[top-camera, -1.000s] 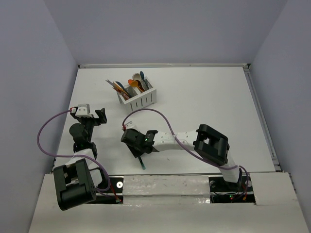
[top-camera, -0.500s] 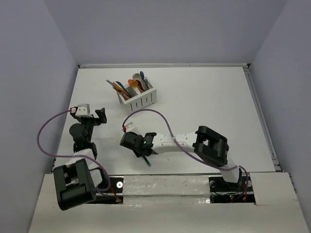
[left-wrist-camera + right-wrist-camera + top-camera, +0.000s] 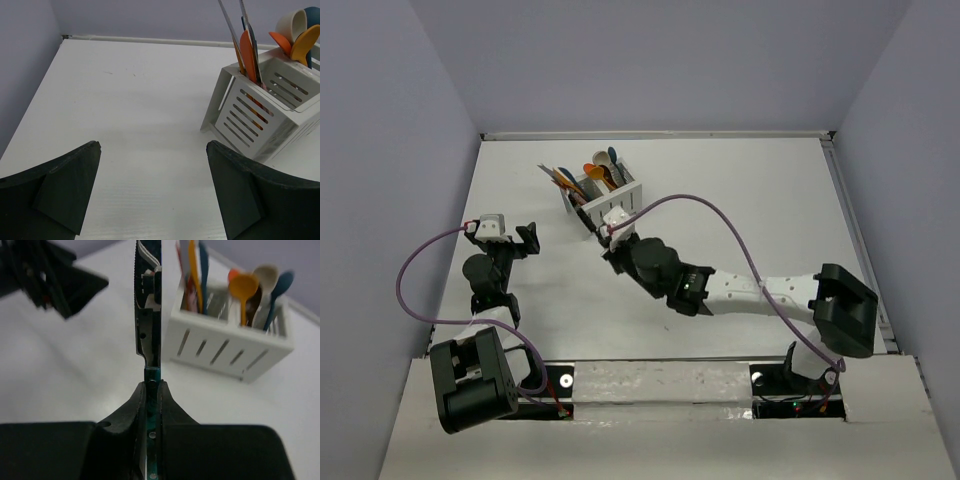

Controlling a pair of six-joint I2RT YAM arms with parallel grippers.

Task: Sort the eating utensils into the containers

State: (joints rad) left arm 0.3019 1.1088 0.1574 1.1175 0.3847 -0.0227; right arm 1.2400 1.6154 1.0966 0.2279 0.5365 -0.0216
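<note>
A white slotted caddy (image 3: pixel 620 207) stands at the back of the table, left of centre. Its two containers hold eating utensils: knives (image 3: pixel 564 180) in the left one, orange, blue and beige spoons (image 3: pixel 603 168) in the right one. My right gripper (image 3: pixel 604 233) is shut on the teal handle of a knife (image 3: pixel 149 305) with a dark serrated blade. The blade points up and forward, just short of the caddy (image 3: pixel 225 352). Beside the knives sits an orange spoon (image 3: pixel 242 287). My left gripper (image 3: pixel 152 145) hangs open and empty over bare table, left of the caddy (image 3: pixel 260 115).
Purple cables loop over both arms. Grey walls close the table at the left, back and right. The left arm's dark fingers (image 3: pixel 70 287) show to the left of the held knife in the right wrist view.
My right gripper shut on the knife near the table's front edge, lifted it, and swung it forward to the caddy. The left arm has stayed still.
</note>
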